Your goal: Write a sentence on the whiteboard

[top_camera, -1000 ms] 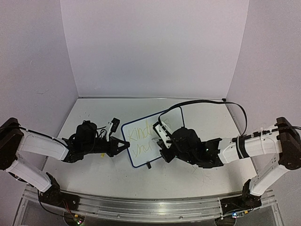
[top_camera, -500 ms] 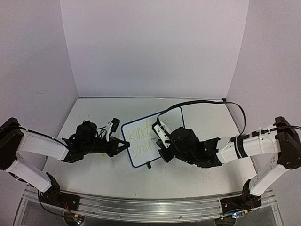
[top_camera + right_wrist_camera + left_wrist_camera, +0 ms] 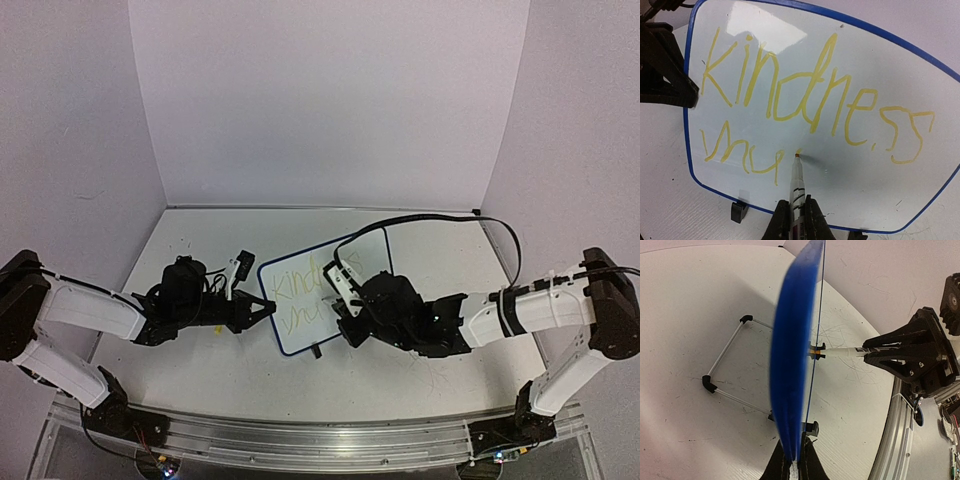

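Note:
The whiteboard (image 3: 305,262) stands tilted on black wire feet at mid-table; it also shows in the right wrist view (image 3: 850,170) and edge-on in the left wrist view (image 3: 792,365). The sentence (image 3: 810,95) reads "kindness" on the top line, with "mu" and a short new stroke (image 3: 742,152) below. My left gripper (image 3: 262,308) (image 3: 795,464) is shut on the board's left edge. My right gripper (image 3: 342,300) (image 3: 796,209) is shut on a white marker (image 3: 797,182). Its yellow tip touches the board just right of "mu". The marker also shows in the left wrist view (image 3: 840,352).
The scuffed white tabletop (image 3: 200,360) is ringed by pale walls on three sides. The board's wire stand (image 3: 722,362) juts out behind it. A metal rail (image 3: 300,445) runs along the near edge. A black cable (image 3: 440,218) arcs over the right arm.
My right gripper and marker have barely moved. The left arm and the board have not moved.

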`<state>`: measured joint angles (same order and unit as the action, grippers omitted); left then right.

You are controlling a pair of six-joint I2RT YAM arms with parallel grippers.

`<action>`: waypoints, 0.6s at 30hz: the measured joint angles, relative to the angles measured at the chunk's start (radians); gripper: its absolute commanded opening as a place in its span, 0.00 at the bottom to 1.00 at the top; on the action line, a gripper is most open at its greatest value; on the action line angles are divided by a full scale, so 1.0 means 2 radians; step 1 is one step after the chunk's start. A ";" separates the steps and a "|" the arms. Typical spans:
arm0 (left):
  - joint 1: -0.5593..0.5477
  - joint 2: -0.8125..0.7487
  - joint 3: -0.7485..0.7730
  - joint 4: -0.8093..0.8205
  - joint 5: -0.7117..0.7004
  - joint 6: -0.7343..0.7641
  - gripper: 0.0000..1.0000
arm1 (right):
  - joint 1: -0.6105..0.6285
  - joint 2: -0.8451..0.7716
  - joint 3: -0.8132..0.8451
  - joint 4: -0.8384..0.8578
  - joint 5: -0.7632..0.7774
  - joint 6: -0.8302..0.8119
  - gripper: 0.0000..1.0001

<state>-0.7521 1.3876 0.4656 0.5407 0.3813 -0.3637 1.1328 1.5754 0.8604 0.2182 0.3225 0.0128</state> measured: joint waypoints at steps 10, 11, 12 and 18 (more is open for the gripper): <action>0.000 0.000 0.000 0.000 0.000 0.000 0.00 | 0.000 0.001 -0.009 -0.005 -0.012 0.017 0.00; 0.000 0.000 0.000 0.000 0.000 0.000 0.00 | 0.000 0.001 -0.011 -0.006 -0.013 0.019 0.00; 0.000 0.000 0.000 0.000 0.000 0.000 0.00 | 0.000 0.001 -0.013 -0.006 -0.014 0.020 0.00; 0.000 0.000 0.000 0.000 0.000 0.000 0.00 | 0.001 0.004 -0.019 -0.010 -0.021 0.025 0.00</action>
<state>-0.7521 1.3876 0.4656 0.5404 0.3809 -0.3637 1.1351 1.5829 0.8223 0.1974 0.2798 0.0620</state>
